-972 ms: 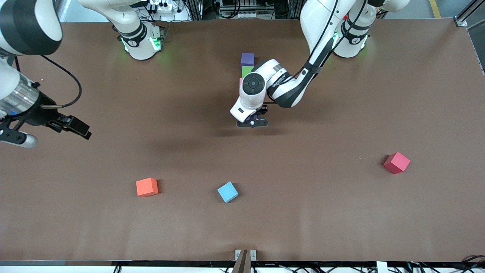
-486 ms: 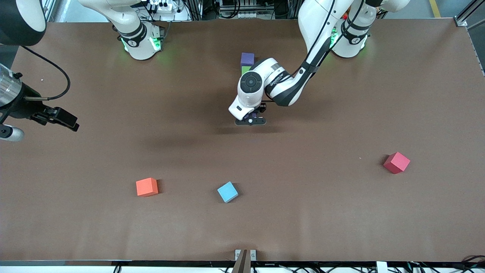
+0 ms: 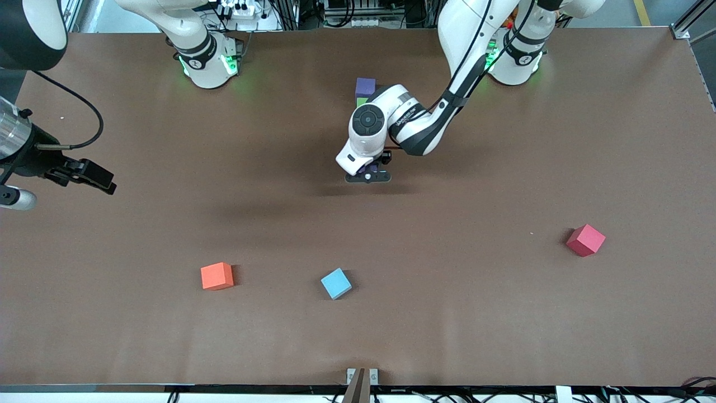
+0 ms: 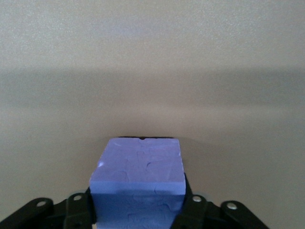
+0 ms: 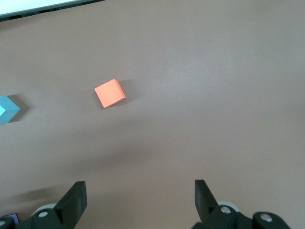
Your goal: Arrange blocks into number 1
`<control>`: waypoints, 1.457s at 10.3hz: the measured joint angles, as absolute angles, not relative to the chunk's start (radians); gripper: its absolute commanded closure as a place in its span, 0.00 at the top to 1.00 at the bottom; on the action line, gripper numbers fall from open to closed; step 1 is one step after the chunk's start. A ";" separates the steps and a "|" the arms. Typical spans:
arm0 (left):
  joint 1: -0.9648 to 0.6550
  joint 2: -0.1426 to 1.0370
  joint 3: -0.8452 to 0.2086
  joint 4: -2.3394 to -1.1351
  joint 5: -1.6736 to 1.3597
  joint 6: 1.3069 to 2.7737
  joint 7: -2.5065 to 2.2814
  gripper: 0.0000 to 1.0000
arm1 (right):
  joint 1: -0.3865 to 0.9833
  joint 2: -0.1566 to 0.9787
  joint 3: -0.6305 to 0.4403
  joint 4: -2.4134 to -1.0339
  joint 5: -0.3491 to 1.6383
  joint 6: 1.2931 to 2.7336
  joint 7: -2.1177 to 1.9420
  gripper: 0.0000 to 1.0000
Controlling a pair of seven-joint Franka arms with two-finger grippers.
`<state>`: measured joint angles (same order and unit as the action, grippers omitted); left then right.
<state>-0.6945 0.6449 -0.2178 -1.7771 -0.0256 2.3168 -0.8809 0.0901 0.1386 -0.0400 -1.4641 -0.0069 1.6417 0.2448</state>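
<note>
A purple block (image 3: 365,85) lies on the table toward the robots' bases, and a sliver of the green block (image 3: 361,101) shows right next to it, on the side nearer the front camera. My left arm covers whatever follows in that row, so both pink blocks are hidden. Just past that row, low over the table, my left gripper (image 3: 367,174) is opening around the second purple block (image 4: 138,176). My right gripper (image 5: 138,200) waits open and empty above the right arm's end of the table (image 3: 84,173).
An orange cube (image 3: 217,275) and a light-blue cube (image 3: 336,283) lie nearer the front camera. A red cube (image 3: 585,239) sits toward the left arm's end. The orange cube (image 5: 110,93) also shows in the right wrist view.
My left gripper has shifted slightly toward the block row with the purple block. The right arm pulled back toward its end of the table, then held still.
</note>
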 measured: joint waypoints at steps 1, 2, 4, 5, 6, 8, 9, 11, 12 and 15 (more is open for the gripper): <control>-0.694 0.645 -0.218 -1.777 -0.026 2.317 -0.881 1.00 | 0.090 0.139 -0.038 -1.464 -0.007 1.642 0.245 1.00; -0.694 0.645 -0.217 -1.775 -0.026 2.319 -0.883 1.00 | 0.090 0.139 -0.036 -1.463 -0.007 1.642 0.244 1.00; -0.687 0.632 -0.216 -1.752 -0.026 2.324 -0.888 1.00 | 0.090 0.140 -0.034 -1.463 -0.007 1.642 0.244 1.00; -0.677 0.604 -0.213 -1.741 -0.026 2.322 -0.891 1.00 | 0.090 0.141 -0.033 -1.463 -0.007 1.642 0.244 1.00; -0.652 0.560 -0.210 -1.734 -0.026 2.308 -0.892 1.00 | 0.090 0.142 -0.032 -1.463 -0.007 1.642 0.244 1.00; -0.564 0.441 -0.204 -1.728 -0.026 2.260 -0.892 1.00 | 0.091 0.142 -0.031 -1.462 -0.007 1.641 0.244 1.00; -0.507 0.384 -0.203 -1.729 -0.026 2.241 -0.891 1.00 | 0.091 0.143 -0.029 -1.462 -0.007 1.641 0.244 1.00; -0.385 0.290 -0.202 -1.730 -0.019 2.193 -0.873 1.00 | 0.092 0.143 -0.028 -1.461 -0.007 1.641 0.244 1.00; -0.318 0.246 -0.202 -1.730 -0.016 2.158 -0.821 1.00 | 0.092 0.143 -0.027 -1.461 -0.007 1.641 0.244 1.00; -0.117 0.130 -0.201 -1.731 -0.015 2.069 -0.621 1.00 | 0.090 0.143 -0.028 -1.460 -0.007 1.640 0.244 1.00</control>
<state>-0.1168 0.1296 -0.2005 -1.7306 -0.0147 2.0687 -0.6215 0.0897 0.1434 -0.0282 -1.4600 -0.0069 1.6404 0.2439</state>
